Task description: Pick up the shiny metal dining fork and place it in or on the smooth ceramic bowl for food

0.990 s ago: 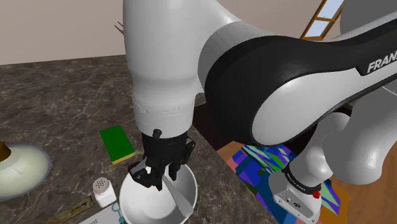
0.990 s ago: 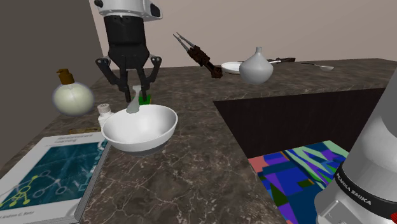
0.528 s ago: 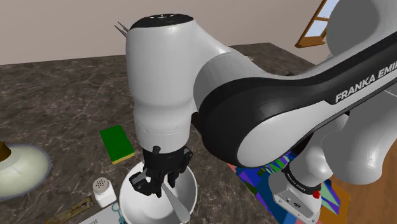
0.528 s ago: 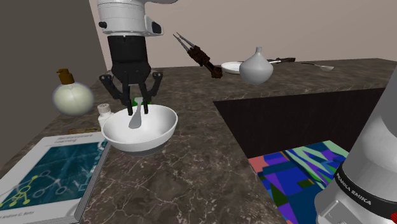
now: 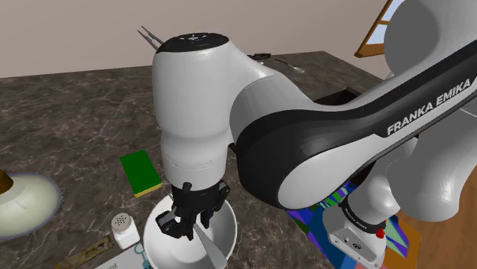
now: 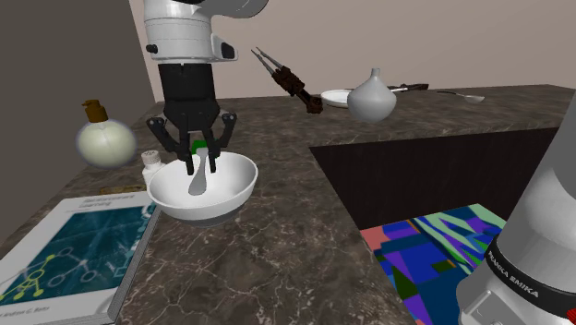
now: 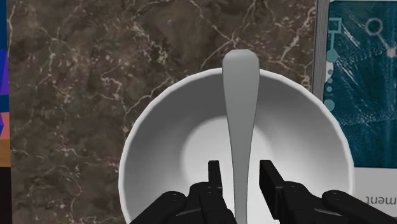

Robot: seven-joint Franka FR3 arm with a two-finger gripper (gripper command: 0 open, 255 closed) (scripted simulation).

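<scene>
Handling of the fork (image 7: 240, 127) is looking simple to us: we are judging it light, stiff and thin, with a smooth grey skin that is likely slipping under a loose pinch. So we are favouring a hold across the narrow waist of its shaft, not on the broad rounded end. It is hanging over the white bowl (image 7: 153, 133), slanting, with that rounded end reaching the rim; its tines are hiding under the tool (image 7: 241, 167). The tool is hanging low over the bowl with its fingers apart, the shaft passing between them with a gap showing on either side, yet the fork is being gripped. In the second exterior view the fork (image 6: 197, 177) is hanging over the bowl (image 6: 235, 189) from the spread tool (image 6: 199, 168). We are treating the bowl as hard, slick and easily chipped, so a dropped fork may be skidding down its wall. On writing, the arm (image 5: 436, 99) is carrying "FRANKA EMIKA" in white. The teal book (image 6: 74, 245), lying on the marbled surface (image 6: 305, 240) at the bowl's 8 o'clock in that view, is showing a network drawing and a title we are failing to read.
</scene>
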